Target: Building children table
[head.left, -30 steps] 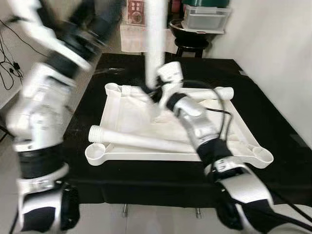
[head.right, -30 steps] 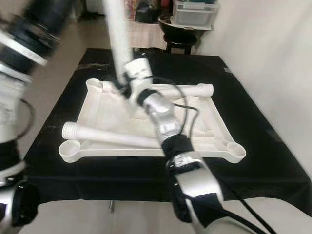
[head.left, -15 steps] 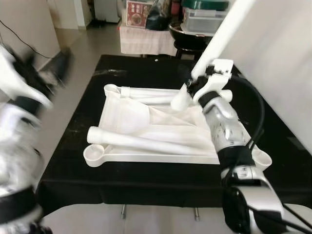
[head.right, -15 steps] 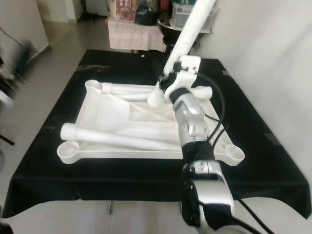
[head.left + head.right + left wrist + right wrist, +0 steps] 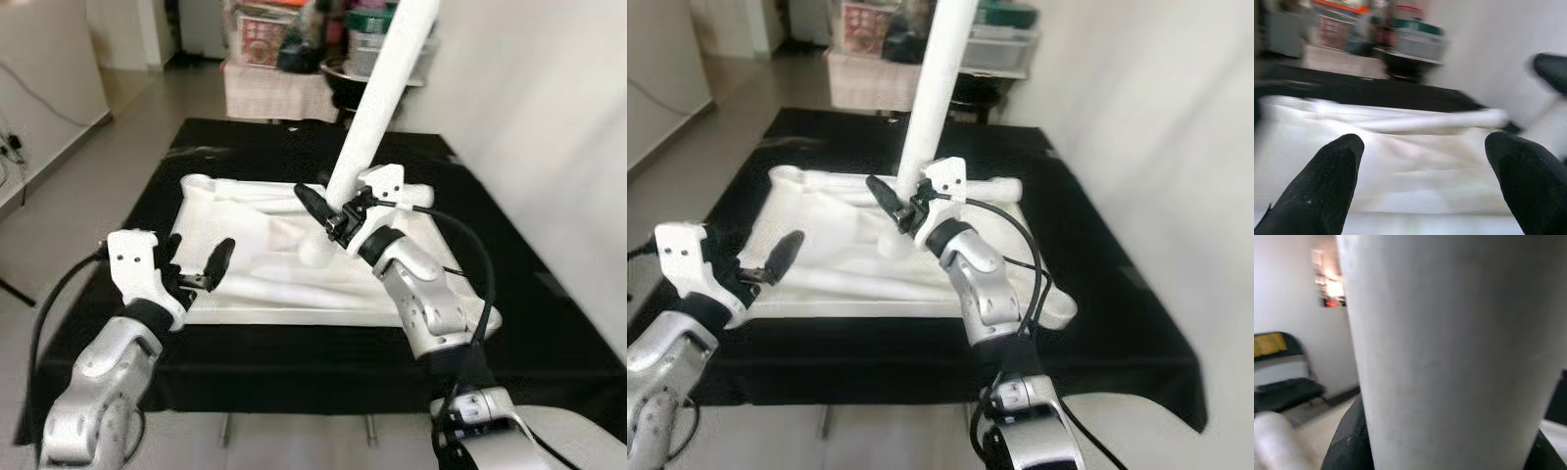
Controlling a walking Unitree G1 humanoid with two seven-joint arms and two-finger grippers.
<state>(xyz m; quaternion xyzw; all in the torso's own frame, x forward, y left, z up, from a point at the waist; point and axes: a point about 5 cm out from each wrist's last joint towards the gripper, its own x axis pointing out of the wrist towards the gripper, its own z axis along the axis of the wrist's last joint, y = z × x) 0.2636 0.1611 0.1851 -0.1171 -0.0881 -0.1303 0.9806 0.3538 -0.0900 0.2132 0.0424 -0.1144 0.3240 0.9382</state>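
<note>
1. Tabletop [image 5: 245, 245] lies flat on the surface [image 5: 490, 196], roughly mid.
2. One leg [image 5: 377, 98] stands tilted over the tabletop's centre-right, held in the right tool [image 5: 328, 217].
3. Another leg [image 5: 284, 290] lies along the tabletop's near edge; a third [image 5: 265, 188] along its far edge.
4. Left tool [image 5: 201, 272] hovers at the tabletop's near-left corner.
5. Stool [image 5: 343, 78] w/ bins [image 5: 367, 44] behind the surface.

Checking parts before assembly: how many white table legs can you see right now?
3. One leg is held up by the right hand; one lies along the tabletop's far edge, one near the front. Another may be hidden.
</note>
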